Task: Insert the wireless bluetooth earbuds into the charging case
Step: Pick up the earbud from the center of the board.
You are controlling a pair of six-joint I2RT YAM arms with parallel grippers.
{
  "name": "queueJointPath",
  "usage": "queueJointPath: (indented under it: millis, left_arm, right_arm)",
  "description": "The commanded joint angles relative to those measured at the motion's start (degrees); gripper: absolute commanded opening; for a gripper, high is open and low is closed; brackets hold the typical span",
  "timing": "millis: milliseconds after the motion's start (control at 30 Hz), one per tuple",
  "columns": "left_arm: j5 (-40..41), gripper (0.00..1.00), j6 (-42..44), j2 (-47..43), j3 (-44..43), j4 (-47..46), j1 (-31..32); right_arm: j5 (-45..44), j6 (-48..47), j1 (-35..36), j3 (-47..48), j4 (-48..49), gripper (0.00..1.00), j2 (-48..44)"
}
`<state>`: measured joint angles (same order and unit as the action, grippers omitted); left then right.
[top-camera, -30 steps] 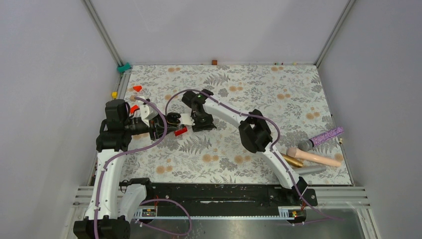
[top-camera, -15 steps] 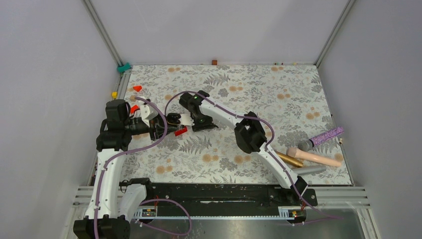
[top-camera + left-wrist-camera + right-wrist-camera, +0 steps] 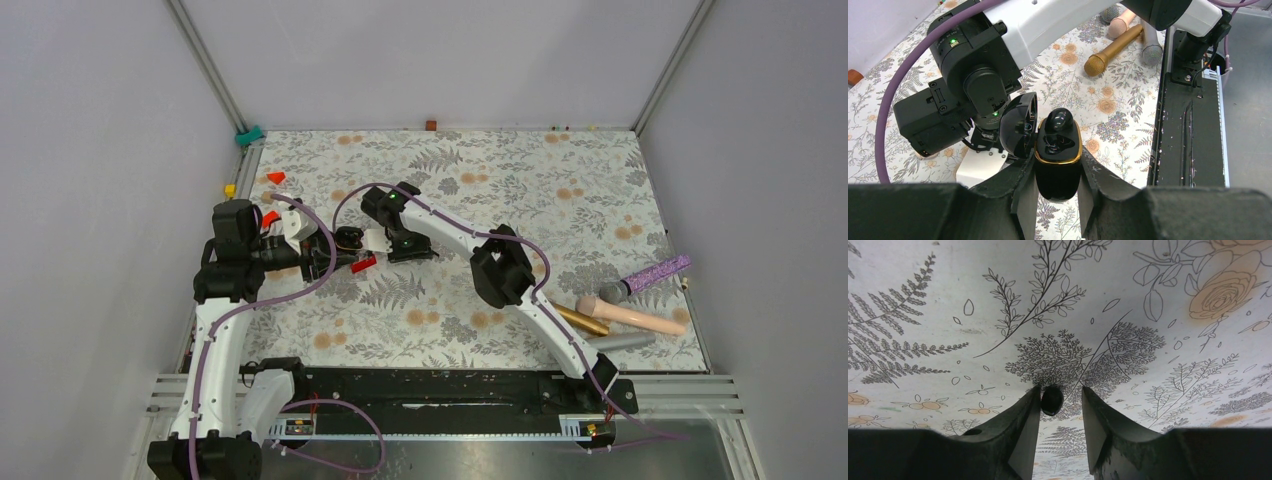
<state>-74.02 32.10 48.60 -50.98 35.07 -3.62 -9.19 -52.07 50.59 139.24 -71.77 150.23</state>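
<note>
**Technician:** Condition and location of the earbuds?

**Inspector:** One black earbud [image 3: 1058, 120], glossy and bean-shaped, stands upright in the charging case [image 3: 1058, 182]. The case is black with a gold rim, and its lid [image 3: 1019, 125] is hinged open to one side. A second black earbud [image 3: 1052, 400] lies on the floral cloth [image 3: 1148, 315].

**Technician:** State of each claw?

**Inspector:** The left gripper [image 3: 1058, 159] is clamped on the case body, one finger on each side. The right gripper [image 3: 1061, 392] points down at the cloth, jaws apart around the second black earbud. The bud sits against one finger, with a gap to the other.

**Technician:** Surroundings and obstructions?

**Inspector:** The right arm's wrist housing [image 3: 973, 85] sits just behind the open lid. A gold microphone [image 3: 1110, 50], a pink microphone [image 3: 630, 313] and a purple glitter microphone [image 3: 655, 272] lie well apart from the case, at the cloth's right edge. An orange-red triangular bit [image 3: 275, 177] lies near the far left corner.
</note>
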Motion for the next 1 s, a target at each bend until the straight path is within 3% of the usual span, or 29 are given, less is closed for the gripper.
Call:
queueJointPath:
  millis: [0, 333, 633, 800, 967]
  left_arm:
    - [-2.63, 0.13, 1.04, 0.17, -1.85, -0.66, -0.34]
    - [-2.68, 0.13, 1.04, 0.12, -1.78, -0.58, -0.34]
    - [-2.99, 0.13, 0.89, 0.0, -1.76, -0.61, -0.34]
    - [-3.86, 0.13, 0.62, 0.5, -1.75, -0.8, -0.34]
    - [-2.42, 0.13, -9.85, 0.42, 1.08, -12.02, -0.12]
  right_arm:
    - [-0.61, 0.67, 0.56, 1.97, -2.52, 0.41, 0.69]
    - [-0.46, 0.56, 0.83, 2.5, -2.19, 0.19, -0.78]
    - [0.96, 3.15, 0.85, 1.23, 1.13, 0.13, -9.79]
    - [3.93, 9.07, -0.29, -5.3, 5.99, 0.12, -18.72]
    - [8.46, 16.82, -2.63, -11.91, 10.81, 0.11, -28.96]
